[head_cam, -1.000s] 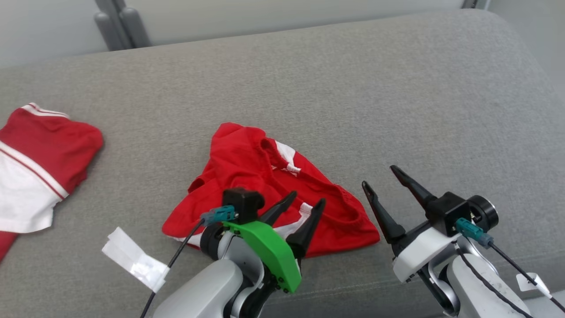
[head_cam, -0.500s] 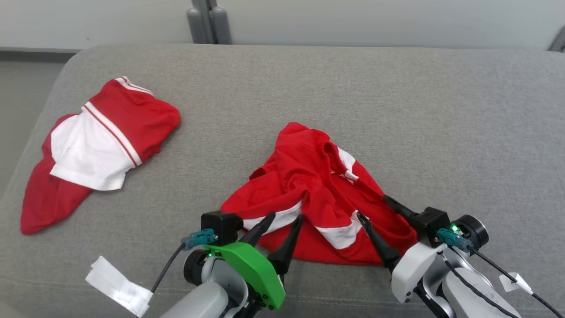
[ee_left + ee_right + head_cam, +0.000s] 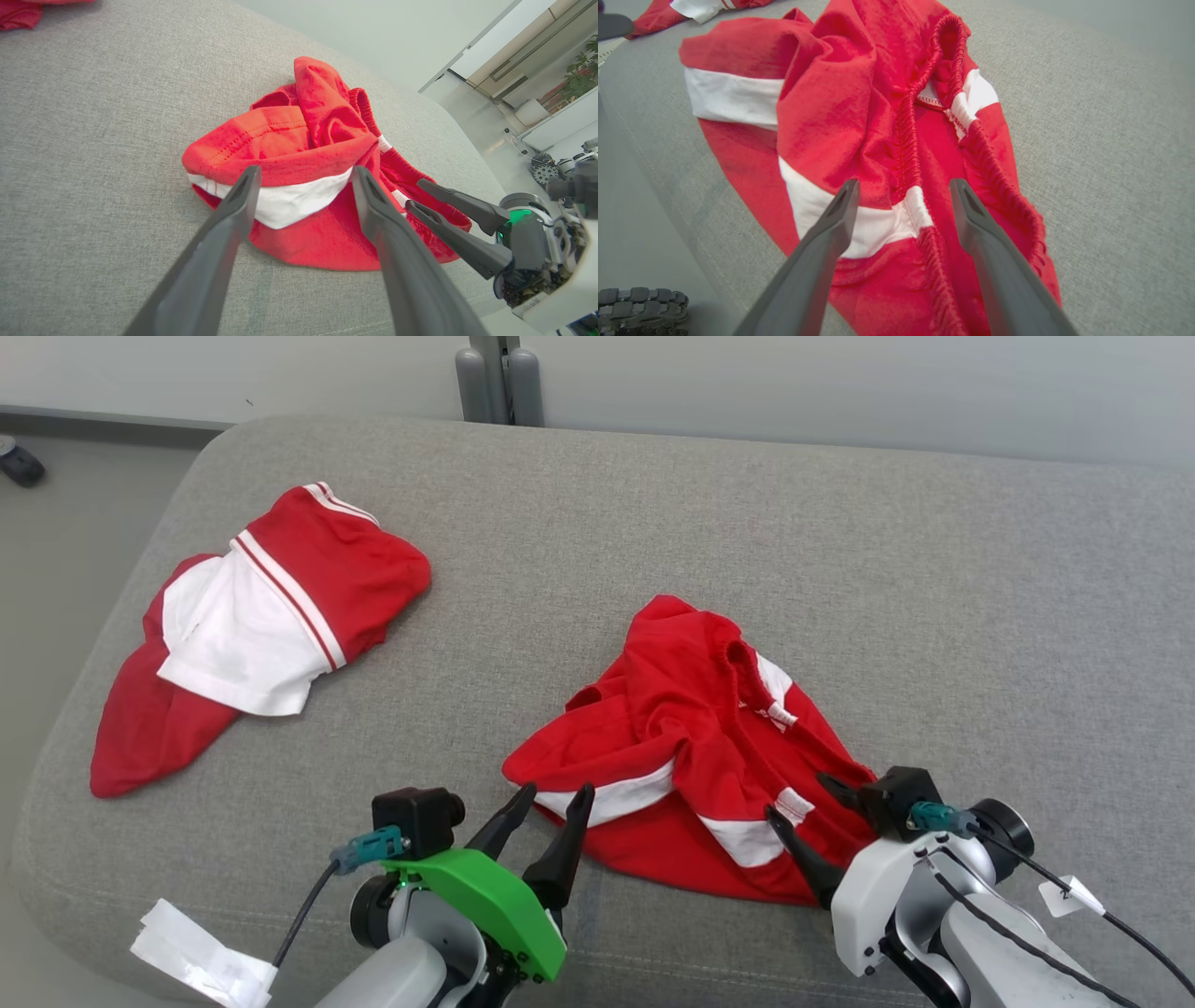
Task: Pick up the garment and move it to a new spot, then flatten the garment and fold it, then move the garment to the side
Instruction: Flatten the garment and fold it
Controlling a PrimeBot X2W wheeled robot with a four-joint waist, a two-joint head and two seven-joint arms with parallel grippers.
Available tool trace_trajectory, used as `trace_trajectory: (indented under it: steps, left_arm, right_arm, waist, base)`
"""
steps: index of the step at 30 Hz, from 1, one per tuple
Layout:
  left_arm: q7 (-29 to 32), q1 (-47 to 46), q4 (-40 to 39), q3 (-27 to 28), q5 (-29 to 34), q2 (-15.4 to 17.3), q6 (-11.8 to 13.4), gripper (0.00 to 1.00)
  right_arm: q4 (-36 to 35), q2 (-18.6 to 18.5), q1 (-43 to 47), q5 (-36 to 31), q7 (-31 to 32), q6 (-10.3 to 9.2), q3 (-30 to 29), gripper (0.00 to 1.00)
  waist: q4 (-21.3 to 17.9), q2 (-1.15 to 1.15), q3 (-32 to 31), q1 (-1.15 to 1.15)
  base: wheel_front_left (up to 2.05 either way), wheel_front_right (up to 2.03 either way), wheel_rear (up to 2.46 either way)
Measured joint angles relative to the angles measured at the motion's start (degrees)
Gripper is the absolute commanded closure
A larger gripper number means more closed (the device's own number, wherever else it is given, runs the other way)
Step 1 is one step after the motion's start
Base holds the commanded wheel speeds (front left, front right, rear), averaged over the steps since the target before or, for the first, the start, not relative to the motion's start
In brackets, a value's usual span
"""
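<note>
The garment (image 3: 691, 747), red shorts with white bands and an elastic waistband, lies crumpled on the grey cushion (image 3: 934, 616). My left gripper (image 3: 557, 791) is open at the garment's near left edge, its tips level with the white band (image 3: 285, 203). In the left wrist view the garment (image 3: 299, 135) lies just past my left gripper (image 3: 306, 170). My right gripper (image 3: 798, 795) is open low over the garment's near right part. In the right wrist view my right gripper (image 3: 904, 183) straddles the gathered waistband and a white patch of the garment (image 3: 840, 107). Neither gripper holds cloth.
A second red and white garment (image 3: 271, 616) lies on the cushion's left end. A white paper tag (image 3: 201, 957) hangs by my left arm. The cushion's left edge drops to the floor (image 3: 56, 523). Grey posts (image 3: 499, 378) stand behind. Bare cushion extends right.
The camera has swung left, bringing the second garment fully into view. My right gripper has come in over the garment's right part. My left gripper now sits at its near left edge. Both stay open.
</note>
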Motion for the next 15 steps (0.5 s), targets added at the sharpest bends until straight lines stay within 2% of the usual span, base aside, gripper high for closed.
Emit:
trace_trajectory:
  steps: [1, 3, 4, 6, 7, 9, 10, 11, 12, 15]
  left_arm:
    - [-0.38, 0.08, -0.30, 0.14, 0.00, 0.04, 0.04, 0.00]
    - [-0.38, 0.11, -0.66, 0.18, -0.03, 0.04, 0.15, 0.00]
    - [-0.38, 0.16, -0.82, 0.19, -0.07, 0.04, 0.16, 0.00]
    - [-0.37, 0.37, -1.10, 0.19, -0.07, 0.04, 0.20, 0.00]
    - [-0.37, 0.47, -1.18, 0.21, -0.08, 0.07, 0.21, 0.00]
    - [-0.37, 0.66, -1.26, 0.27, -0.10, 0.10, 0.26, 0.00]
    - [-0.37, 0.73, -1.27, 0.37, -0.14, 0.15, 0.27, 0.00]
    - [-0.37, 0.89, -1.23, 0.69, -0.15, 0.35, 0.32, 0.00]
    - [-0.37, 0.96, -1.18, 0.92, -0.18, 0.54, 0.44, 0.00]
    - [-0.44, 1.26, -0.56, 1.91, -0.25, 1.54, 0.48, 0.00]
  right_arm:
    - [0.16, -0.12, -0.47, 0.54, 0.78, 0.00, 0.02, 0.00]
    - [0.34, -0.16, -0.62, 1.35, 1.30, 0.01, 0.02, 0.10]
    - [0.43, -0.19, -0.68, 1.65, 1.66, 0.01, 0.04, 0.19]
    - [0.66, -0.35, -0.83, 1.87, 2.45, 0.01, 0.31, 0.28]
    - [0.79, -0.45, -0.94, 1.94, 2.96, 0.01, 0.49, 0.38]
    - [1.04, -0.48, -1.03, 2.50, 3.91, 0.01, 0.78, 0.42]
    - [1.19, -0.48, -1.03, 2.74, 4.39, 0.01, 1.01, 0.51]
    - [1.40, -0.47, -1.05, 2.96, 5.12, 0.01, 1.37, 0.82]
    - [1.42, -0.49, -1.12, 3.05, 5.43, 0.01, 1.54, 1.00]
    - [1.20, -0.52, -2.15, 3.42, 6.06, 0.02, 2.42, 1.00]
  waist:
    - [0.06, 0.00, 0.07, 0.00]
    - [0.14, 0.00, 0.16, 0.00]
    - [0.18, 0.00, 0.21, 0.00]
    - [0.28, 0.00, 0.34, 0.00]
    - [0.33, 0.00, 0.41, 0.00]
    - [0.41, 0.00, 0.56, 0.00]
    - [0.45, 0.00, 0.64, 0.00]
    - [0.49, 0.00, 0.77, 0.00]
    - [0.49, 0.00, 0.83, 0.00]
    - [0.24, 0.00, 1.12, 0.00]
  base:
    - [0.00, 0.00, 0.00]
    - [0.00, 0.00, 0.00]
    - [0.00, 0.00, 0.00]
    - [0.00, 0.00, 0.00]
    - [0.00, 0.00, 0.00]
    - [0.00, 0.00, 0.00]
    - [0.00, 0.00, 0.00]
    - [0.00, 0.00, 0.00]
    - [0.00, 0.00, 0.00]
    - [0.00, 0.00, 0.00]
